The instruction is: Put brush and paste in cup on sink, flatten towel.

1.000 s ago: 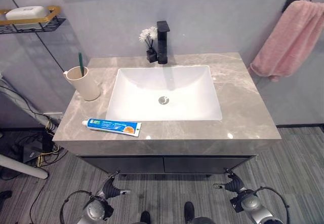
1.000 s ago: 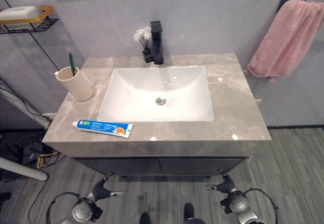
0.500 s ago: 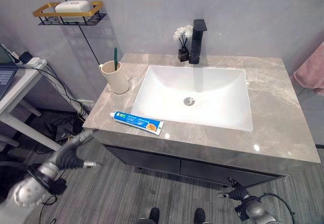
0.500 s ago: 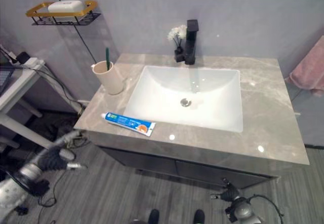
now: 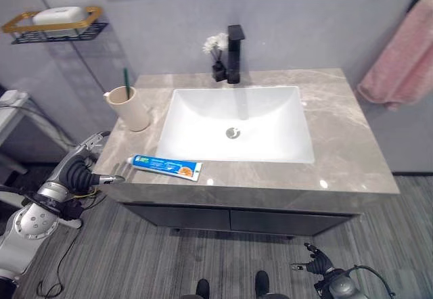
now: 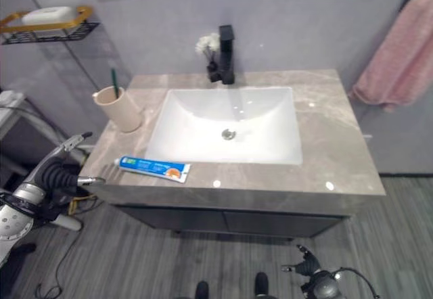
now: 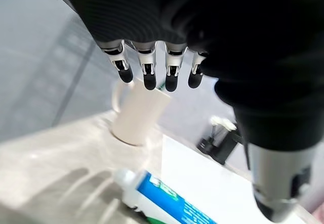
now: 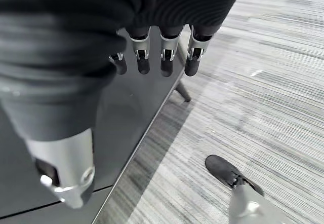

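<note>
A beige cup (image 5: 128, 108) stands on the grey counter (image 5: 345, 143) left of the white basin (image 5: 237, 120), with a green toothbrush (image 5: 126, 81) upright in it. A blue and white toothpaste tube (image 5: 166, 168) lies flat near the counter's front left edge. My left hand (image 5: 76, 174) hovers open just left of that edge, its fingers (image 7: 147, 74) straight and pointing forward towards the cup (image 7: 135, 116). A pink towel (image 5: 402, 59) hangs bunched on the wall at the right. My right hand (image 5: 316, 267) is low before the cabinet, open, holding nothing.
A black tap (image 5: 234, 54) and a small vase of white flowers (image 5: 216, 47) stand behind the basin. A wire shelf with a soap bar (image 5: 54, 20) hangs on the left wall. Dark cabinet fronts (image 8: 126, 112) sit under the counter.
The camera swung left and back. My left hand rose from below counter height to the counter's front left edge, close to the toothpaste tube. The right hand stayed low.
</note>
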Controlling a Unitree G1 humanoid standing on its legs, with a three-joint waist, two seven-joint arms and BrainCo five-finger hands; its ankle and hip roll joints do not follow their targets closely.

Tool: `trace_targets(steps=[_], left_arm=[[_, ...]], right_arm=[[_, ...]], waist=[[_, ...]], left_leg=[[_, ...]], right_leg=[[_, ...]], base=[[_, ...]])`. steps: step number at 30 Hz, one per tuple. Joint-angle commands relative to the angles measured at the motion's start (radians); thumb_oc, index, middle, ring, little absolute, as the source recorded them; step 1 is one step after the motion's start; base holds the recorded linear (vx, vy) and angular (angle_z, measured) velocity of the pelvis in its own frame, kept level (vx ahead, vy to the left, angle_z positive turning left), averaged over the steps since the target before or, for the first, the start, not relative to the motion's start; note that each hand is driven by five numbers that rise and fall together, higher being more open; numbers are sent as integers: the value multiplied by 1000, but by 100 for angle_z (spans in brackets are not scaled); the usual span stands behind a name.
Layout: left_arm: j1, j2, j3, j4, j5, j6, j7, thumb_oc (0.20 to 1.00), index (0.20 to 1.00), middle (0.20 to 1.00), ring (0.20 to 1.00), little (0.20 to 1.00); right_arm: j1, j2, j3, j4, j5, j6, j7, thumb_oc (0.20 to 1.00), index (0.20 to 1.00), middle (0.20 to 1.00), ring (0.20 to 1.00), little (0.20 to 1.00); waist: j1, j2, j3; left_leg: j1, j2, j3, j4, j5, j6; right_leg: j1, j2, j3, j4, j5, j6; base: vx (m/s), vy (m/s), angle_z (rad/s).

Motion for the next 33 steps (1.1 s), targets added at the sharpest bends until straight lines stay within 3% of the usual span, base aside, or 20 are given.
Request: trace_targets(steps=[1,6,14,27,33], left_arm=[[-101,16,-26,80,86,-7,63,1000,1000,1000,1000,1000],[-193,-39,-113,177,133,4,70,1000,1000,1000,1000,1000],[-226,-69,-154,263,191,12,83,1000,1000,1000,1000,1000],[-231,-94,-170,305,217,18,87,1000,1000,1000,1000,1000],[-243,-70,-229,319,364,16,125,1000,1000,1000,1000,1000]], right_arm=[[2,14,-3,-32,-4,-6,-16,1000,1000,1000,1000,1000],[11,27,9,-43,-32,-3,-19,1000,1000,1000,1000,1000],[27,29,11,-68,-58,-6,-30,1000,1000,1000,1000,1000],[34,18,1,-62,-57,-12,-41,1000,1000,1000,1000,1000],[40,16,3,-79,-60,-25,-56,1000,1000,1000,1000,1000]], waist=[[-40,-43,-8],[-63,-39,-7],[-81,-44,-11],[-82,-49,-22],[-79,-57,-22]], left_leg=[[5,-53,57,6,-4,21],[9,-60,93,6,-15,28],[11,-66,126,6,-23,31],[14,-60,120,6,-27,28],[10,-53,113,6,-23,23]], right_leg=[[2,-78,96,13,38,95],[-16,-81,129,9,51,108],[-33,-83,162,2,63,119],[-22,-80,145,-2,53,117],[-20,-77,134,-2,48,113]], base=[[17,86,-29],[9,57,-29],[12,34,-20],[4,3,-1],[0,0,0]])
